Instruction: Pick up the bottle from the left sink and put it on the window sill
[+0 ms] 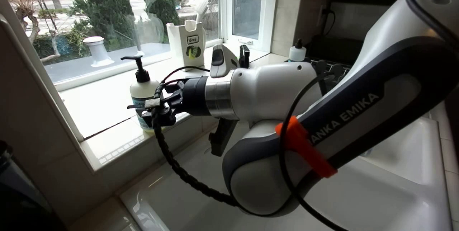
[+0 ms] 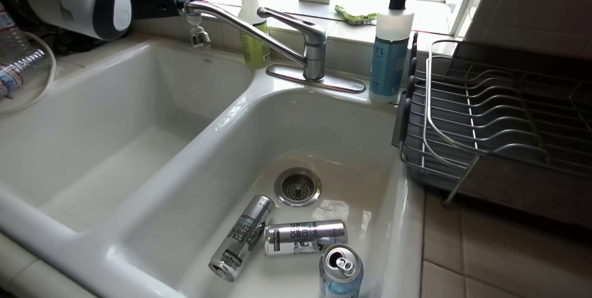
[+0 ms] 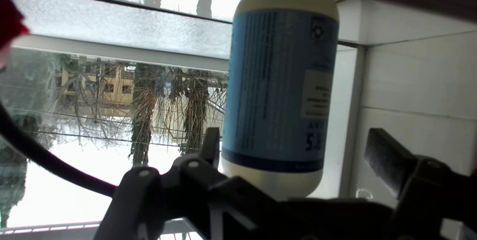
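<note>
Bottle (image 1: 140, 90): stood upright on the sill (image 1: 96, 105), long axis vertical, pump (image 1: 142, 75) above, nozzle (image 1: 130, 57) pointed away from the arm (image 1: 272, 89). Gripper (image 3: 294, 135): fingers (image 3: 387, 160) spread wide, seen one to each side of the bottle; contact with the closer finger cannot be told. White container (image 1: 186, 44): placed farther along the sill. Faucet (image 2: 315, 57): mounted beside a spray bottle (image 2: 256, 55).

Kitchen, double-basin sink (image 2: 181, 161) with faucet (image 2: 315, 59), wire dish rack (image 2: 502, 133), tiled counter (image 2: 444, 238)
</note>
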`<state>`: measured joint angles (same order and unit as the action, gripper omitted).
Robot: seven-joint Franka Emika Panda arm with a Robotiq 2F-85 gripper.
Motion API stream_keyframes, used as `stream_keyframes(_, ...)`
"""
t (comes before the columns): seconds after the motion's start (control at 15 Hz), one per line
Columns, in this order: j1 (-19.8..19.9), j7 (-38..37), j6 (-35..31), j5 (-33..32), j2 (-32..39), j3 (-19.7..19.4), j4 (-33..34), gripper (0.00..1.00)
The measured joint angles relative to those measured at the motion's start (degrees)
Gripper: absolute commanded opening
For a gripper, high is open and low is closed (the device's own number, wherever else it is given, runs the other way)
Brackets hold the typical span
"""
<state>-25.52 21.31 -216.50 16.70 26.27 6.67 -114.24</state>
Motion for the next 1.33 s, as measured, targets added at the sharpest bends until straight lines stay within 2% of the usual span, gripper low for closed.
stream_keyframes(0.53,-9.58,17.86,4.35,19.37,-8.74,-3.67,-8.28,1.00)
stream_keyframes(0.87,-14.92,31.16,5.57,31.40,-13.87,-4.22,-11.28,1.00)
stream_keyframes(1.33,-19.64,57.03,5.53,51.92,-19.02,-4.26,-12.23,1.00)
